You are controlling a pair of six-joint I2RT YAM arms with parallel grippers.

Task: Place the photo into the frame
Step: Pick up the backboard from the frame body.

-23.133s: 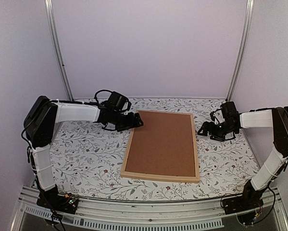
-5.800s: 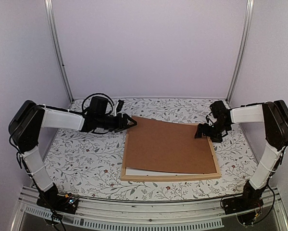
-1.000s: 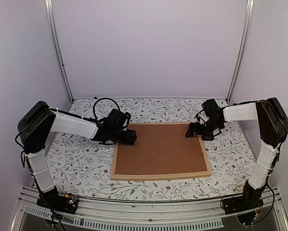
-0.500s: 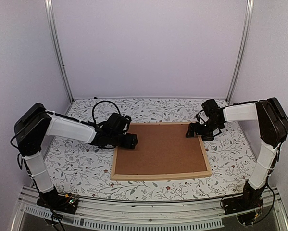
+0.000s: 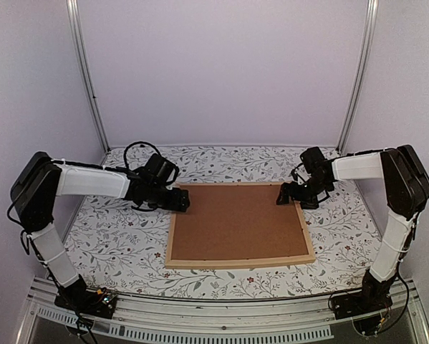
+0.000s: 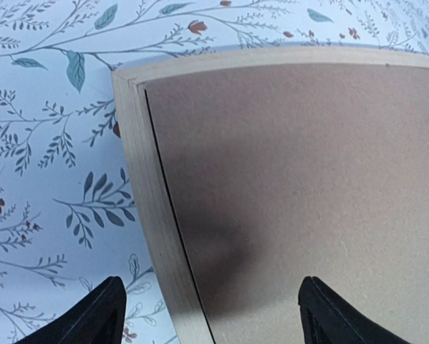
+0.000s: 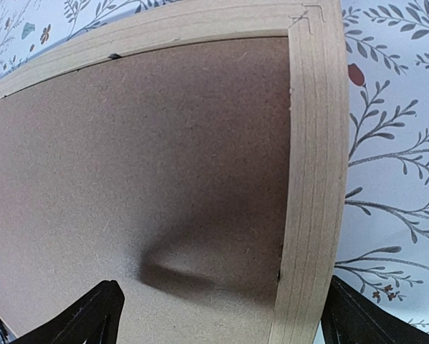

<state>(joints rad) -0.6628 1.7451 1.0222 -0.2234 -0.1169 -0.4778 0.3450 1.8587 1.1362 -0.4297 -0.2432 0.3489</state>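
Left pincer [image 6: 208, 319] released, fingers spread astride the far-left corner of the frame [image 5: 235, 263]. Right pincer [image 7: 221, 315] likewise released, over the frame's far-right corner. A brown backing board [image 5: 235, 222] fills the frame, which lies flat on the floral surface [image 5: 114, 236]. The photo is hidden, presumably under the board. Stage: probably closing up. Next: close the left pincer again. No legible writing or brand.

The floral-patterned table [image 5: 114, 236] bears the frame [image 5: 239, 263], brown backing board [image 5: 235, 222] inside.
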